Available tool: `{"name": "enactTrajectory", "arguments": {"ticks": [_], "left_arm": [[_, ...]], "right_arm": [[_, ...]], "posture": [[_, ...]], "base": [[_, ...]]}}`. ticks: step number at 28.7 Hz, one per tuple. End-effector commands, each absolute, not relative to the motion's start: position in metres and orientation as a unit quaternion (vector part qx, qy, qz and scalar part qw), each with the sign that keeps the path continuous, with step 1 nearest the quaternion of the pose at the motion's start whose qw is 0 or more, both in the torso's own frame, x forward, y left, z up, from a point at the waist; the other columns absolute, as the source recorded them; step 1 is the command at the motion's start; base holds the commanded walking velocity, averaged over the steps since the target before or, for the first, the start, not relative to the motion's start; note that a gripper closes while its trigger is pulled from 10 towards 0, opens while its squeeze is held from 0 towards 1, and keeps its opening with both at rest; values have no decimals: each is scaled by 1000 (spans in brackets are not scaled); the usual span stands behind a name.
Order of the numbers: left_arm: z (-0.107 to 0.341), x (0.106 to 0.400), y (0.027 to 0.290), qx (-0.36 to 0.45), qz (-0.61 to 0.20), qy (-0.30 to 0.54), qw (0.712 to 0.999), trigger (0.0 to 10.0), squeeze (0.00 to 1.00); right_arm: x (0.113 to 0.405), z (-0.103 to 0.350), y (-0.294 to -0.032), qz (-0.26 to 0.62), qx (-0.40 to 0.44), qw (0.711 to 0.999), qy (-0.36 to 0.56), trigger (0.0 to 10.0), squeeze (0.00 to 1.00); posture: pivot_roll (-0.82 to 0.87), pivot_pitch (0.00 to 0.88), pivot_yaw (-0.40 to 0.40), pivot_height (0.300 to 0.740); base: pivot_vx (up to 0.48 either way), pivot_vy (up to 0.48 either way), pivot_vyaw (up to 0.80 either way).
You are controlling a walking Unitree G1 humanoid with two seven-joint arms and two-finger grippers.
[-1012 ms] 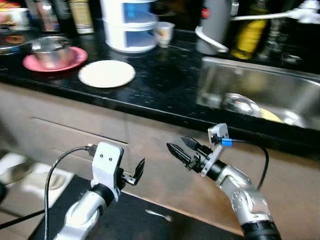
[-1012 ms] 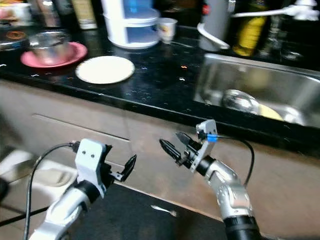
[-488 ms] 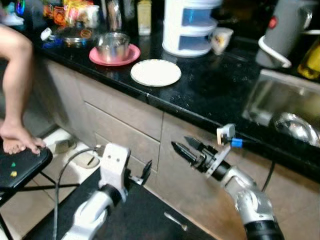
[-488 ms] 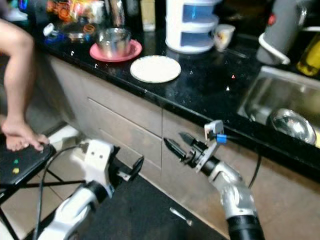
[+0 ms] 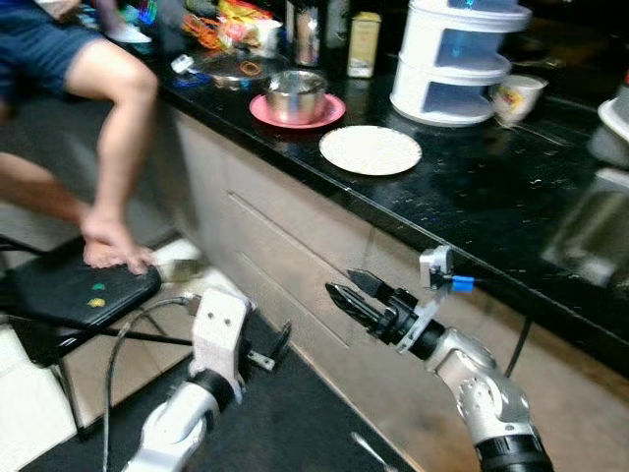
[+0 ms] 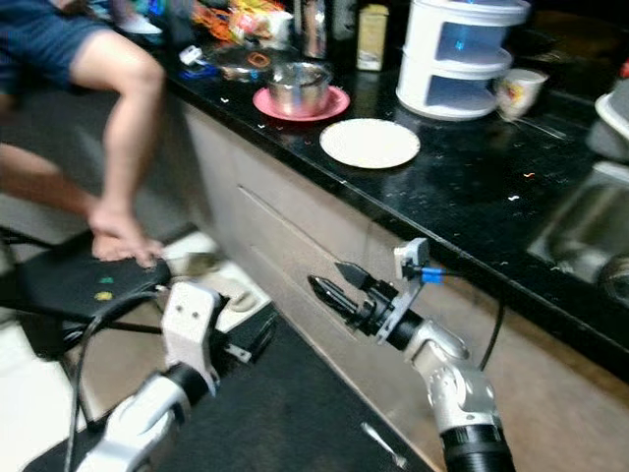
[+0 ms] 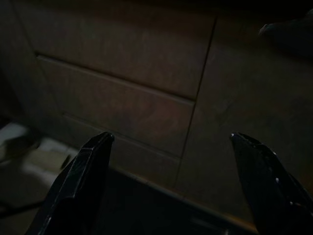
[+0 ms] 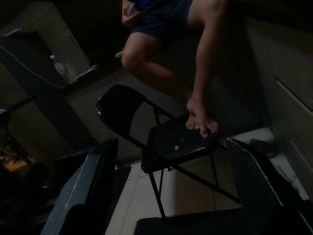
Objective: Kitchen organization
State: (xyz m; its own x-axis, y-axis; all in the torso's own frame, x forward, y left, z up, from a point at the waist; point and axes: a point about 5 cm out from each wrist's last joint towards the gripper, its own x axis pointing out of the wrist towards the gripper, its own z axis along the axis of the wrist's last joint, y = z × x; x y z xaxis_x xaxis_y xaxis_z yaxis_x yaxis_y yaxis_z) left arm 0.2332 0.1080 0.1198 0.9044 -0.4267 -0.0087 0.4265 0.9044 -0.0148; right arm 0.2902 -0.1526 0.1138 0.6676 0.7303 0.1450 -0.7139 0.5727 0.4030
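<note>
On the black counter (image 5: 462,211) lie a white plate (image 5: 371,149) and a pink plate (image 5: 297,111) with a steel bowl (image 5: 297,94) on it. Behind them stand a white tiered container (image 5: 459,57) and a small cup (image 5: 515,96). Both grippers are in front of the beige cabinet drawers (image 5: 295,265), the right one at about the counter's height. My left gripper (image 5: 275,349) is open and empty; in the left wrist view its fingers (image 7: 80,186) face the drawers. My right gripper (image 5: 346,289) is open and empty, pointing left toward a black chair (image 8: 181,142).
A person sits on the counter at the left, one bare foot (image 5: 113,244) resting on the black folding chair (image 5: 74,295). Bottles and packets (image 5: 236,29) crowd the counter's back left. The sink's edge (image 5: 600,226) lies at right. A dark mat (image 5: 275,423) covers the floor below.
The camera has swung left: the counter things slid right and the sink has nearly left the picture. The person's leg and the chair show more. Both grippers have moved and turned too.
</note>
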Motion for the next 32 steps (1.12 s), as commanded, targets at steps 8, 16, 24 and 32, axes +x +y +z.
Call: {"name": "enactTrajectory", "arguments": {"ticks": [8,16,24,32], "left_arm": [[124,234,114,-15,-218,-11,976,10000,0],[148,241,117,-34,-219,-51,974,10000,0],[171,245,114,-41,-231,-91,968,10000,0],[179,247,113,-45,-238,-102,965,10000,0]], "right_arm": [[299,127,-161,376,287,881,-25,10000,0],[306,174,-168,381,342,851,-120,10000,0],[294,230,-159,463,353,787,-206,10000,0],[301,242,-139,448,260,833,-194,10000,0]], "posture": [[97,0,-70,740],[99,0,-65,740],[97,0,-63,740],[99,0,-65,740]], "base": [[0,0,71],[273,0,0],[300,0,0],[305,0,0]]}}
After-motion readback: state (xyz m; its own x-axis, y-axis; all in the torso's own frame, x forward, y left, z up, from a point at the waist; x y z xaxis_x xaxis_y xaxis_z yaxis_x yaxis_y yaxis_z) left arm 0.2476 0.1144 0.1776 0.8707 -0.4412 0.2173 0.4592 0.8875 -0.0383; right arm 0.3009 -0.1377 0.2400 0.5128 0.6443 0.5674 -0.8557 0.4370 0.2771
